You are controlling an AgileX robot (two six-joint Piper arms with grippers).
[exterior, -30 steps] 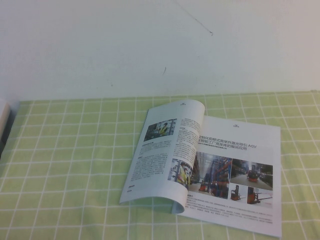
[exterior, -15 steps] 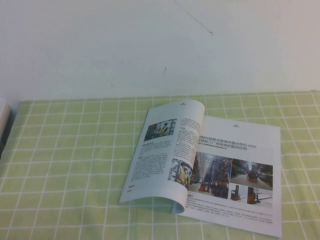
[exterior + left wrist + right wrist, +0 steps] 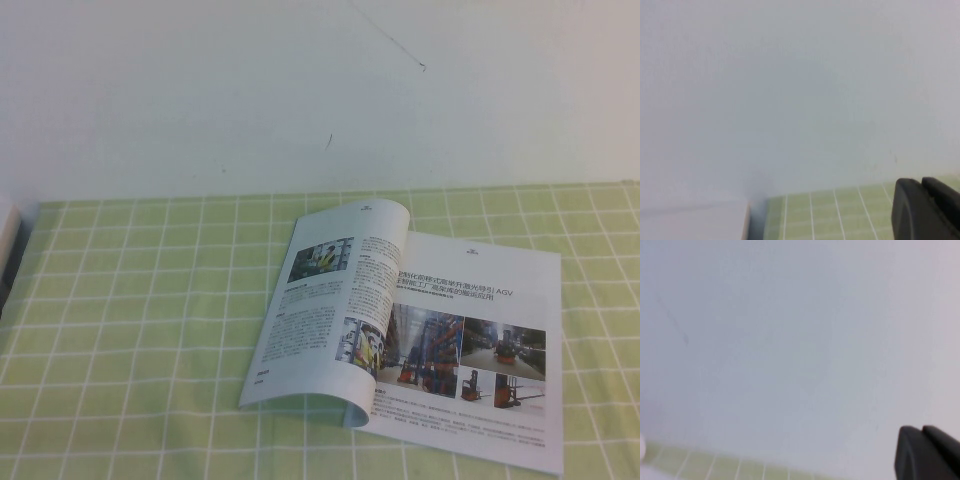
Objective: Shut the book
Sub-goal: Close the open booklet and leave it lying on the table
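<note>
An open magazine (image 3: 410,330) lies on the green checked tablecloth (image 3: 130,300), right of centre in the high view. Its left pages (image 3: 325,310) arch up and curl over the spine, while the right page lies flat with printed photos facing up. Neither arm shows in the high view. The left gripper (image 3: 922,200) appears only in the left wrist view, its two black fingertips pressed together, shut on nothing, pointing at the wall above the cloth's far edge. In the right wrist view the right gripper (image 3: 922,442) is likewise shut and empty, facing the wall. Of the wrist views, only the right one shows part of the magazine.
A white wall (image 3: 300,90) rises behind the table's far edge. A white flat object (image 3: 8,225) sits at the left edge of the cloth, and the left wrist view also catches this white object (image 3: 692,220).
</note>
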